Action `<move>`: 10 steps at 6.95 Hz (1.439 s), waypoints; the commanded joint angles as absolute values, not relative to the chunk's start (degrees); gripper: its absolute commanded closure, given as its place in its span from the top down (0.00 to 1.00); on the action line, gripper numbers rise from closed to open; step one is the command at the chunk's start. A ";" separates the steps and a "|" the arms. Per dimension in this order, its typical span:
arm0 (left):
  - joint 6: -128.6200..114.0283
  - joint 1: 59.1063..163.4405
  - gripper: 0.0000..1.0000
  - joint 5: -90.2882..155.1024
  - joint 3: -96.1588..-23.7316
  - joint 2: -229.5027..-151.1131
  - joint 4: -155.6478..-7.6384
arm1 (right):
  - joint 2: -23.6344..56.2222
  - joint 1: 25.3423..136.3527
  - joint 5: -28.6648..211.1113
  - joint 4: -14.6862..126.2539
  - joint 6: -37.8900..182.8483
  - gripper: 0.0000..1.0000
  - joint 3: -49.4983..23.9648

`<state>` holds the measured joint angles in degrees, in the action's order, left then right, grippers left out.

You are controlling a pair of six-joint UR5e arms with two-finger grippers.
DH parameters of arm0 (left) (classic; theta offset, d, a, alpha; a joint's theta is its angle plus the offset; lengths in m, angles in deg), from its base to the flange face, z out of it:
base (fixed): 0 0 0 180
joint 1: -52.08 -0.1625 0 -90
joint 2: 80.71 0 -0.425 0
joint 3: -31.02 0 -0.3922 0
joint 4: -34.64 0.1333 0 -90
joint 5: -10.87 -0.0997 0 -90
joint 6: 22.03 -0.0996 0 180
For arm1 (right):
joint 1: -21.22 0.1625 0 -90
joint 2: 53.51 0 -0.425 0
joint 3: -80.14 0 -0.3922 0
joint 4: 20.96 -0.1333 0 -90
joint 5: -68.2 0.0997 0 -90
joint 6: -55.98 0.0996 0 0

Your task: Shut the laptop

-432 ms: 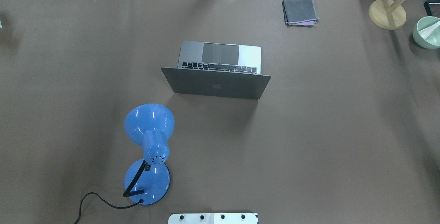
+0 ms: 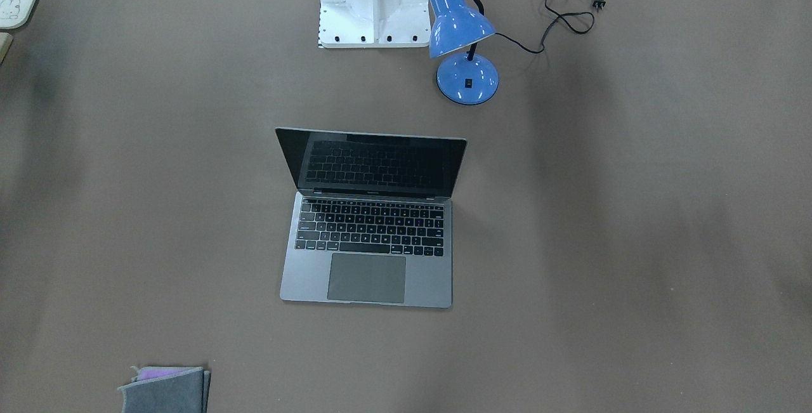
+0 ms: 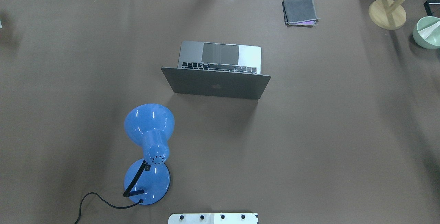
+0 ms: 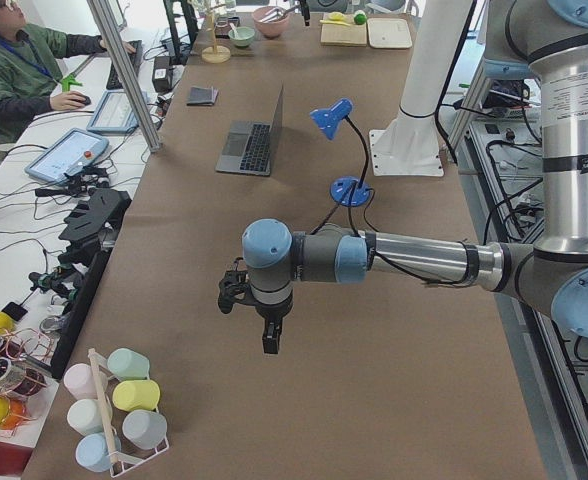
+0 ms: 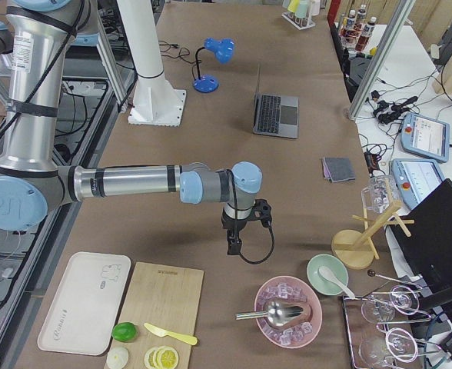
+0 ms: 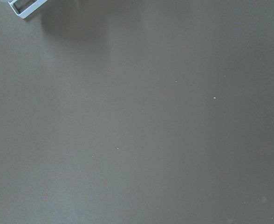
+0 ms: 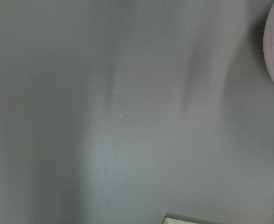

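The grey-silver laptop [image 3: 216,85] stands open at the middle of the table, its lid with the dark apple logo towards the robot. The front-facing view shows its black keyboard [image 2: 372,226], grey trackpad and black screen. It also shows far off in the exterior left view [image 4: 254,147] and the exterior right view [image 5: 277,114]. My left gripper [image 4: 265,338] hangs over bare table far from the laptop, at the table's left end. My right gripper [image 5: 237,240] hangs over the right end. I cannot tell whether either is open or shut. Both wrist views show mostly brown table cover.
A blue desk lamp [image 3: 150,147] with a black cord stands between the robot's base [image 2: 373,4] and the laptop. A folded grey cloth [image 3: 299,11], a wooden stand [image 3: 387,13] and a green bowl [image 3: 426,33] sit at the far right. A pink ice bowl [image 5: 287,311] lies near the right gripper.
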<state>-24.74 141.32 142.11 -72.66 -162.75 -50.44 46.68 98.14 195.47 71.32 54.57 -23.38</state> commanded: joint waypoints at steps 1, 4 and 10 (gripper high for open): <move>-24.84 141.37 0.98 142.09 -73.91 -162.72 -50.44 | 46.59 98.12 195.47 71.32 54.57 1.00 -23.39; -24.67 141.29 0.98 142.18 -73.83 -163.50 -50.44 | 46.59 98.12 195.47 70.97 54.57 1.00 -23.74; -24.58 141.29 0.98 142.62 -74.00 -164.12 -51.23 | 46.33 98.12 195.64 70.88 55.36 1.00 -32.70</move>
